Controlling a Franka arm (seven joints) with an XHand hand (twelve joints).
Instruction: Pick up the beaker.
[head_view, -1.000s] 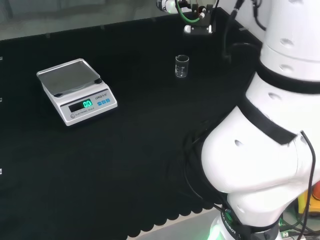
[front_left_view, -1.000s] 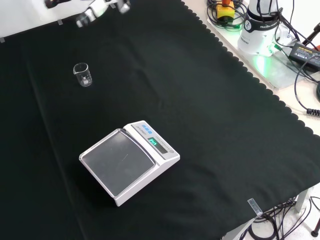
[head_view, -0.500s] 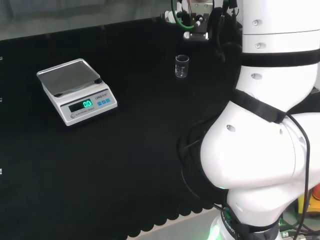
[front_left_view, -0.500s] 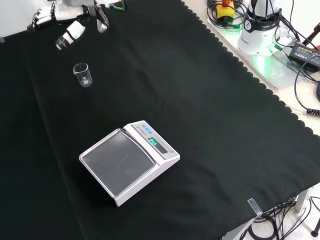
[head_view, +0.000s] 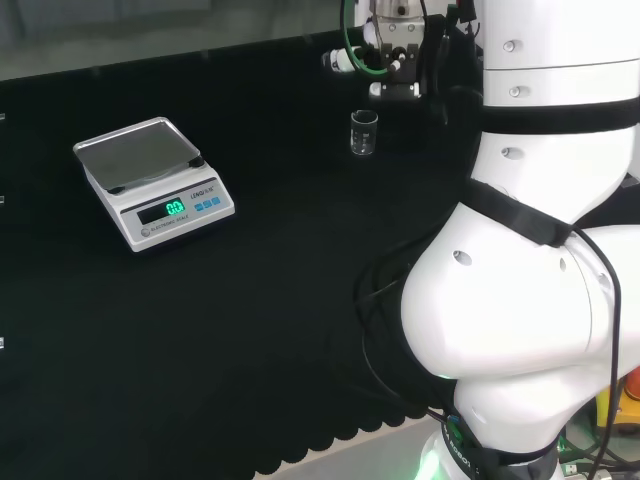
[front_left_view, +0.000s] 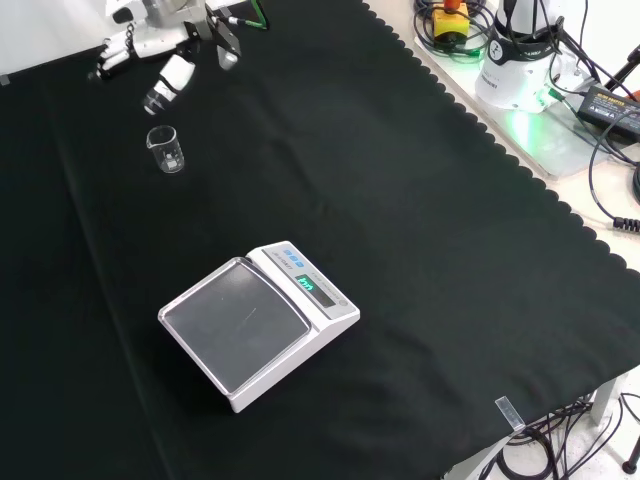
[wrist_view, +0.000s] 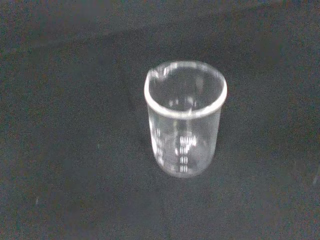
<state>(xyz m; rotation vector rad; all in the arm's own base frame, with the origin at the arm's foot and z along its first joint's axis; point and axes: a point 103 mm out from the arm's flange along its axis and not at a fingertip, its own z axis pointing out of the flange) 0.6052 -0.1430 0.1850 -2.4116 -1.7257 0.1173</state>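
Wrist view: a small clear beaker (wrist_view: 185, 120) stands upright on black cloth (wrist_view: 65, 150), with a thick round rim, a small pouring lip and faint printed marks down its side. It looks empty. In the front view the beaker (front_left_view: 167, 149) stands near the cloth's upper left, apart from a white scale (front_left_view: 258, 320). The hand (front_left_view: 165, 55) hovers just above it, fingers spread open, holding nothing.

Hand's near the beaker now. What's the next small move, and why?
Probably bring the hand down and in toward the beaker, fingers left open to go around it. The beaker stands upright and alone on the cloth, apart from the scale, and the front view shows the hand above and just behind it, not touching. The wrist view has the beaker centred.
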